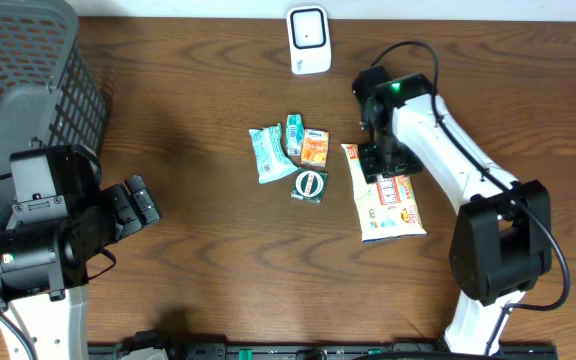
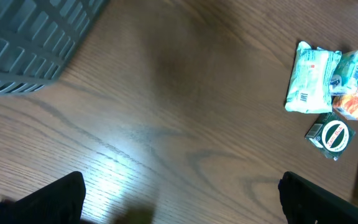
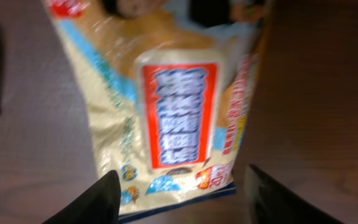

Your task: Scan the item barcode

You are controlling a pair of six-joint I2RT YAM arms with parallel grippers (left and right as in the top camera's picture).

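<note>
Overhead, places the snack bag (image 1: 388,205) flat on the tabletop (image 1: 198,270), upper end beneath the right gripper (image 1: 383,165), hiding how its jaws stand; at the right wrist, shows the fingers (image 3: 98,199) parted either side of the bag's end, gripping nothing; at the left wrist, left gripper (image 2: 180,193) spread wide.

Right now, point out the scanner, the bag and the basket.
scanner (image 1: 308,38): overhead view, middle of its white face.
bag (image 1: 394,212): overhead view, lower half of its printed front.
basket (image 1: 73,95): overhead view, grey mesh side wall.
</note>
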